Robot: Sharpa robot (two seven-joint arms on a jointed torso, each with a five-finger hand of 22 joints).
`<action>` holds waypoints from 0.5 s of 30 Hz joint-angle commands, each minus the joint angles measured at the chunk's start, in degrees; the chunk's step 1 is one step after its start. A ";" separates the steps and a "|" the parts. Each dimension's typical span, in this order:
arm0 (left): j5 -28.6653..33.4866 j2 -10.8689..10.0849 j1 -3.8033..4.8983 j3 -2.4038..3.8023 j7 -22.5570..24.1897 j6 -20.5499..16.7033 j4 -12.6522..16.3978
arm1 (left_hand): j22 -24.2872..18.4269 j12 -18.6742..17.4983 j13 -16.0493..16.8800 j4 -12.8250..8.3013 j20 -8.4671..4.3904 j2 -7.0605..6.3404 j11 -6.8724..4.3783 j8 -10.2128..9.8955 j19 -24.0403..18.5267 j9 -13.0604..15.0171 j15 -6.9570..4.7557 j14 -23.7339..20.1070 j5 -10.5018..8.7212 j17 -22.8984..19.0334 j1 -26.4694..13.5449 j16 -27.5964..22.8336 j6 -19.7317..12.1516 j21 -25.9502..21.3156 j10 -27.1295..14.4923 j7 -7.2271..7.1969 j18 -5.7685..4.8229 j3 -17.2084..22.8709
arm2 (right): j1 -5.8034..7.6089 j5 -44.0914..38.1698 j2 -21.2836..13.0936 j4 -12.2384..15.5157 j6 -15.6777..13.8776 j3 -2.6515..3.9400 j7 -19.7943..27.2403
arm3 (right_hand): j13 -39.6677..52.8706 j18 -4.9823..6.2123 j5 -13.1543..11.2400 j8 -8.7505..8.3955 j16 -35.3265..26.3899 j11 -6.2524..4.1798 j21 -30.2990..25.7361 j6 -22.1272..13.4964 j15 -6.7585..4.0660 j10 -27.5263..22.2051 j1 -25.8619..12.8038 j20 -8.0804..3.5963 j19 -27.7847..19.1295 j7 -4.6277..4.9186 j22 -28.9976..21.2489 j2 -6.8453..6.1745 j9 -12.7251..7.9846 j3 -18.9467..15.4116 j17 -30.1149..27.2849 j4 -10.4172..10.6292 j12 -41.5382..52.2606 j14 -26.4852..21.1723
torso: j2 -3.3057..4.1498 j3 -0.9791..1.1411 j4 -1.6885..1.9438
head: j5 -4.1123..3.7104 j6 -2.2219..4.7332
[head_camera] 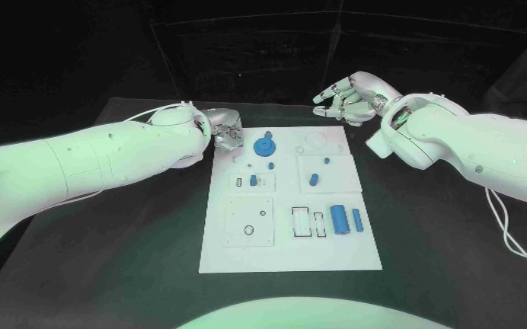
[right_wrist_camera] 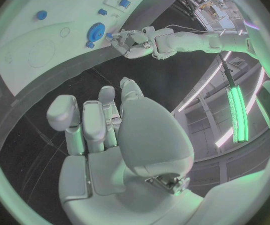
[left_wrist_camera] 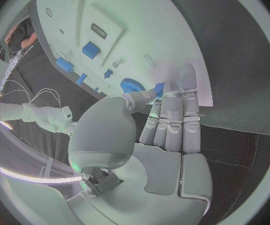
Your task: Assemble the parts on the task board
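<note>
Task board: the white task board (head_camera: 288,257) lies flat in the middle of the black bench (head_camera: 132,268), its long side running away from the robot.
Blue gear: a round toothed blue gear (head_camera: 265,146) sits on the far part of the board, towards the left arm's side.
Small blue piece: a small blue piece (left_wrist_camera: 159,89) shows at the left hand's fingertips (left_wrist_camera: 172,87), just beside the gear's rim.
Other parts: a little blue peg (head_camera: 269,166) stands just nearer than the gear; a blue block (head_camera: 253,180) and another blue block (head_camera: 314,179) sit in the middle row; two blue cylinders, a thick one (head_camera: 340,218) and a thin one (head_camera: 357,220), lie close together near the board's right edge.
Left hand: the left hand (head_camera: 224,132) is at the board's far left corner, just beside the gear. Its fingers lie straight and close together, and the thumb reaches across to the fingertips, pinching the small blue piece.
Right hand: the right hand (head_camera: 349,99) hangs above the bench beyond the board's far right corner, well apart from the parts. Its fingers are loosely curled and spread a little, with nothing between them.
</note>
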 commanded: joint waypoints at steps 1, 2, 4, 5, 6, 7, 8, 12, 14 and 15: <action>-0.21 -0.06 -0.08 -0.09 0.61 0.13 0.21 | 0.35 0.47 0.07 -1.28 -0.53 -0.29 -0.30 0.59 0.10 2.82 -0.15 0.42 0.00 0.38 1.18 0.53 1.66 0.62 0.54 -0.42 0.59 -0.12 | 0.10 -0.11 0.01 0.09 0.18 0.03 0.51 | -0.14 0.76 0.36 0.27 -0.41 0.17 -0.39 -0.29 -0.28 -0.42 -0.36 -0.09 -0.24 0.06 -0.08 0.22 -0.05 -0.04 0.04 0.36 0.26 0.94 | 0.02 -0.01 -0.01 | 0.11 0.04; -0.32 -0.06 -0.08 -0.09 0.64 0.06 0.21 | 0.56 0.54 0.08 -1.77 -0.61 -0.46 -0.35 0.73 0.11 2.85 -0.22 0.53 0.00 0.50 1.55 0.68 1.83 0.85 0.69 -0.46 0.58 -0.30 | 0.10 -0.11 0.02 0.09 0.18 0.03 0.52 | -0.14 0.76 0.36 0.27 -0.41 0.17 -0.39 -0.29 -0.28 -0.42 -0.36 -0.09 -0.24 0.06 -0.08 0.22 -0.05 -0.04 0.04 0.36 0.26 0.94 | 0.03 -0.01 -0.03 | 0.14 0.05; -0.44 -0.04 -0.09 -0.09 0.69 -0.15 0.18 | 0.79 0.59 0.06 -2.14 -0.68 -0.53 -0.39 0.85 0.10 2.88 -0.27 0.66 0.00 0.62 1.86 0.83 1.97 1.09 0.86 -0.50 0.57 -0.49 | 0.10 -0.11 0.03 0.09 0.17 0.03 0.53 | -0.14 0.76 0.36 0.27 -0.41 0.17 -0.39 -0.29 -0.28 -0.42 -0.36 -0.09 -0.24 0.06 -0.08 0.22 -0.05 -0.04 0.04 0.36 0.26 0.94 | 0.04 0.00 -0.04 | 0.13 0.06; -0.49 -0.03 -0.09 -0.09 0.72 -0.28 0.15 | 0.95 0.64 0.06 -2.43 -0.74 -0.62 -0.43 0.95 0.09 2.90 -0.33 0.76 0.01 0.71 2.10 0.94 2.08 1.26 0.97 -0.54 0.57 -0.62 | 0.10 -0.11 0.03 0.08 0.17 0.03 0.53 | -0.14 0.76 0.36 0.27 -0.41 0.17 -0.39 -0.29 -0.28 -0.42 -0.36 -0.09 -0.24 0.06 -0.08 0.22 -0.05 -0.04 0.04 0.36 0.26 0.94 | 0.04 0.00 -0.04 | 0.13 0.06; -0.53 -0.02 -0.09 -0.10 0.76 -0.44 0.13 | 1.08 0.67 0.05 -2.60 -0.78 -0.66 -0.46 1.01 0.09 2.91 -0.36 0.88 0.00 0.85 2.24 1.11 2.16 1.40 1.07 -0.56 0.57 -0.73 | 0.10 -0.11 0.04 0.08 0.17 0.03 0.54 | -0.14 0.76 0.36 0.27 -0.41 0.17 -0.39 -0.29 -0.28 -0.42 -0.36 -0.09 -0.24 0.06 -0.08 0.22 -0.05 -0.04 0.04 0.36 0.26 0.94 | 0.04 0.01 -0.03 | 0.13 0.10; -0.55 -0.02 -0.09 -0.10 0.80 -0.59 0.11 | 1.15 0.69 0.05 -2.67 -0.80 -0.66 -0.48 1.05 0.09 2.91 -0.37 0.97 0.01 0.95 2.31 1.23 2.21 1.48 1.14 -0.57 0.56 -0.80 | 0.10 -0.11 0.04 0.08 0.17 0.03 0.54 | -0.14 0.76 0.36 0.27 -0.41 0.17 -0.39 -0.29 -0.28 -0.42 -0.36 -0.09 -0.24 0.06 -0.08 0.22 -0.05 -0.04 0.04 0.36 0.26 0.94 | 0.05 0.01 -0.04 | 0.13 0.11; -0.57 -0.01 -0.10 -0.10 0.85 -0.81 0.09 | 1.19 0.70 0.05 -2.70 -0.81 -0.65 -0.49 1.07 0.09 2.92 -0.38 1.01 0.01 1.01 2.33 1.29 2.23 1.52 1.17 -0.58 0.56 -0.83 | 0.10 -0.11 0.05 0.09 0.17 0.03 0.54 | -0.14 0.76 0.36 0.27 -0.41 0.17 -0.39 -0.29 -0.28 -0.42 -0.36 -0.09 -0.24 0.06 -0.08 0.22 -0.05 -0.04 0.04 0.36 0.26 0.94 | 0.05 0.01 -0.03 | 0.11 0.13; -0.62 -0.03 -0.10 -0.10 1.09 -1.39 0.11 | 1.42 0.75 0.03 -2.79 -0.86 -0.59 -0.56 1.22 0.08 2.94 -0.43 1.26 0.01 1.28 2.44 1.62 2.42 1.77 1.41 -0.68 0.55 -1.00 | 0.10 -0.11 0.04 0.11 0.16 0.03 0.54 | -0.14 0.76 0.36 0.27 -0.41 0.17 -0.39 -0.29 -0.28 -0.42 -0.36 -0.09 -0.24 0.06 -0.08 0.22 -0.05 -0.04 0.04 0.36 0.26 0.94 | 0.05 -0.01 -0.04 | 0.12 0.14; -0.63 -0.04 -0.10 -0.10 1.27 -1.70 0.14 | 1.54 0.77 0.01 -2.84 -0.88 -0.61 -0.59 1.29 0.06 2.95 -0.45 1.36 0.01 1.38 2.46 1.74 2.51 1.88 1.52 -0.72 0.54 -1.09 | 0.10 -0.11 0.04 0.11 0.16 0.03 0.53 | -0.14 0.76 0.36 0.27 -0.41 0.17 -0.39 -0.29 -0.28 -0.42 -0.36 -0.09 -0.24 0.06 -0.08 0.22 -0.05 -0.04 0.04 0.36 0.26 0.94 | 0.03 -0.01 -0.04 | 0.14 0.16; -0.63 -0.04 -0.10 -0.10 1.36 -1.87 0.15 | 1.61 0.79 0.00 -2.87 -0.90 -0.62 -0.62 1.33 0.04 2.95 -0.48 1.43 0.01 1.47 2.48 1.84 2.56 1.96 1.59 -0.75 0.54 -1.13 | 0.10 -0.11 0.04 0.11 0.15 0.03 0.53 | -0.14 0.76 0.36 0.27 -0.41 0.17 -0.39 -0.29 -0.28 -0.42 -0.36 -0.09 -0.24 0.06 -0.08 0.22 -0.05 -0.04 0.04 0.36 0.26 0.94 | 0.03 -0.01 -0.04 | 0.14 0.16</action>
